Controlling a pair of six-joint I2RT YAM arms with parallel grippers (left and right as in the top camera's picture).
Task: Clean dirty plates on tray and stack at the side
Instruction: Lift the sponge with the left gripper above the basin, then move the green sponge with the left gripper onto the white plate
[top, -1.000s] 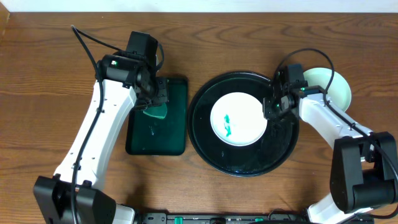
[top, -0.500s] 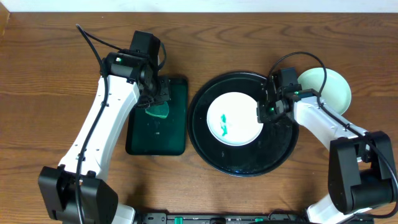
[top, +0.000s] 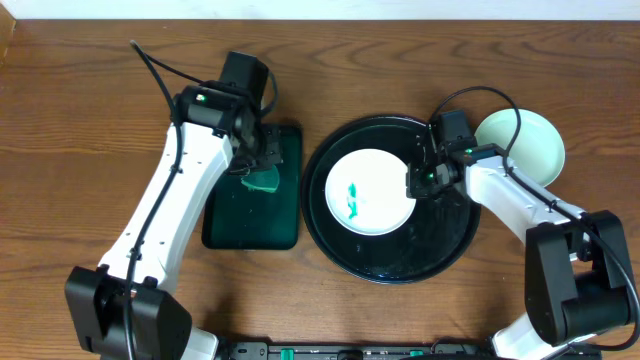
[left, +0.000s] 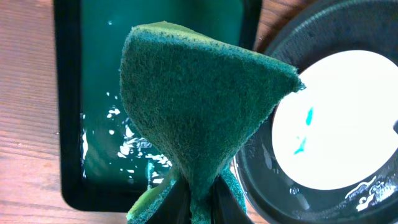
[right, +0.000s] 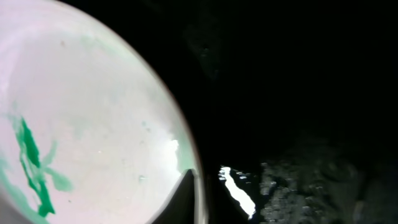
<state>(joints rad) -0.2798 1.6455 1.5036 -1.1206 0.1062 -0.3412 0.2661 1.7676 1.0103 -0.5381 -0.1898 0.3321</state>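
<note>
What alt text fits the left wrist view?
The left gripper pinches a folded green sponge above a wet dark green tray. At right, a white plate with a green smear sits in the black tray.

Green-smeared white plate (top: 372, 192) on glossy black tray (top: 400, 262); pale mint plate (top: 540, 150), dark green sponge (left: 199, 106), brown wood-grain table (top: 80, 120).

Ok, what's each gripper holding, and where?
Left gripper pinches the sponge by its bottom fold. Right gripper sits at the right rim of the white plate; grip unclear.
</note>
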